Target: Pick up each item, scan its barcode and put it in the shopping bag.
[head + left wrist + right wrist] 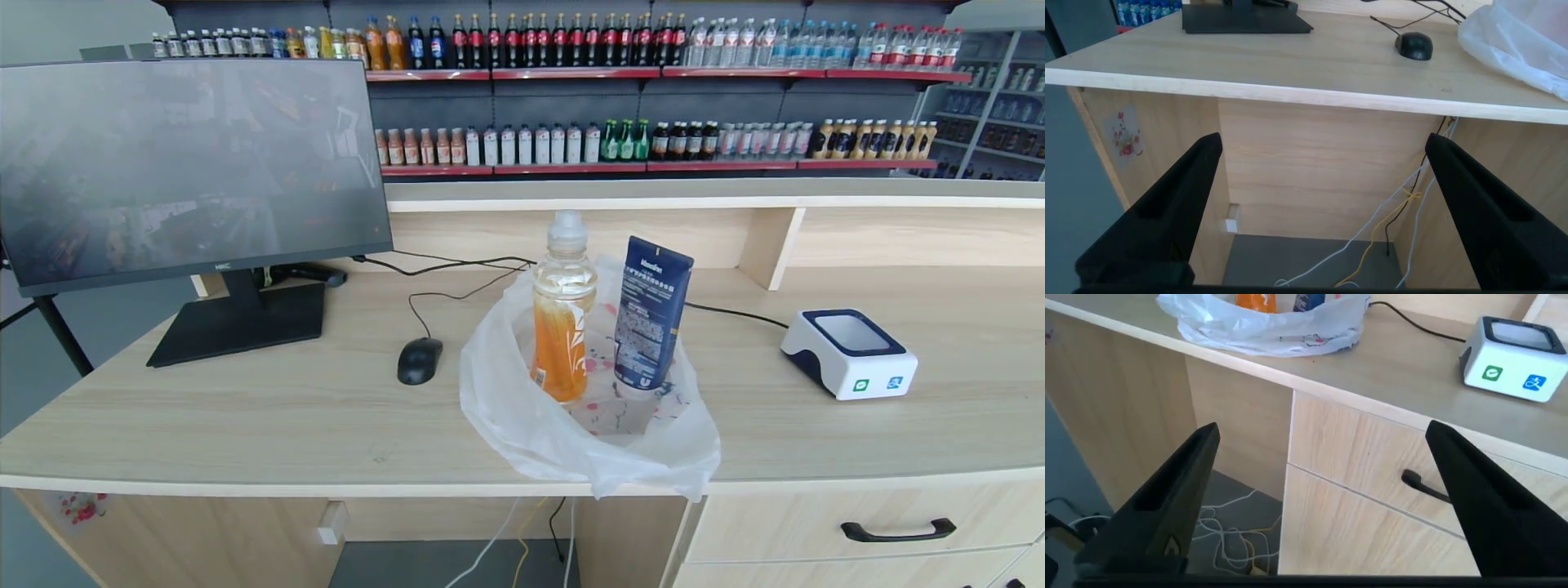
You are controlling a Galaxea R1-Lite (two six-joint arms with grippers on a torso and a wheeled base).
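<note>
A white plastic shopping bag (571, 425) lies open near the counter's front edge. Inside it stand an orange drink bottle (562, 314) with a clear cap and a dark blue pouch (651, 325), both upright. The white and blue barcode scanner (849, 353) sits to the bag's right. My left gripper (1323, 204) hangs open below the counter's front edge, facing the open knee space. My right gripper (1323, 490) is open too, low in front of the drawers, with the bag (1266, 327) and the scanner (1515, 355) above it on the counter.
A monitor (188, 171) on a black stand occupies the counter's left, with a black mouse (420, 360) between it and the bag. Cables trail behind the bag and hang under the counter. A drawer with a black handle (898, 532) is at lower right. Drink shelves fill the background.
</note>
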